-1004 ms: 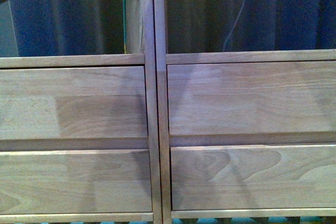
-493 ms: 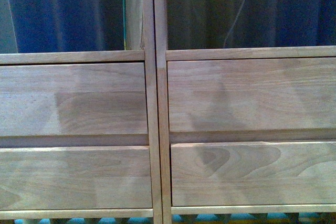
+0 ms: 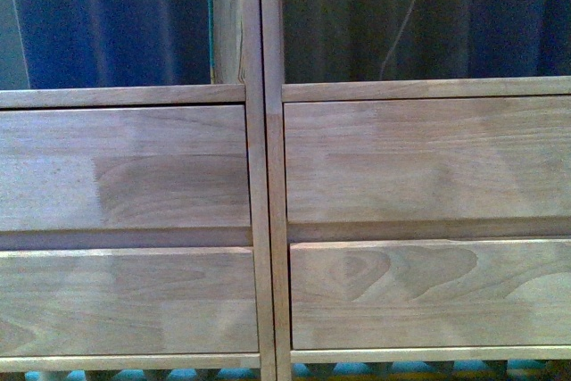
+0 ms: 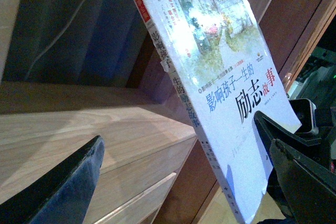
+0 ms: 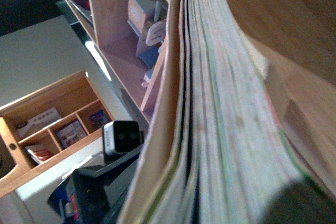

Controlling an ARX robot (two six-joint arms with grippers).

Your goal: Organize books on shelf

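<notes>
1. Nearest, the left gripper (image 4: 178,129) read as wide. One dark finger (image 4: 63,182) stood well apart from the book (image 4: 220,93). A second black part (image 4: 294,161) touched the cover's lower edge, and I could not tell whether it was that gripper's other finger or the other arm.
2. The book hung tilted, spine toward the shelf (image 3: 266,176), with its lower corner out past the front edge of the ledge and not resting on any board.
3. The right wrist view showed the book's page edges (image 5: 210,103) very close, so the right gripper's state could not be told. Judged from that closeness, it probably carried the book.
4. To do this step well, the book likely needed righting to upright before going in. Its lower edge should have cleared the ledge above the drawer fronts (image 3: 125,167) and not caught on it.
5. The open finger would best have kept off the thin cover, which looked likely to bend.
6. Farthest, the backless compartment showed only a blue curtain (image 3: 107,15) behind. Pushing gently would have kept the book from sliding out the back.
</notes>
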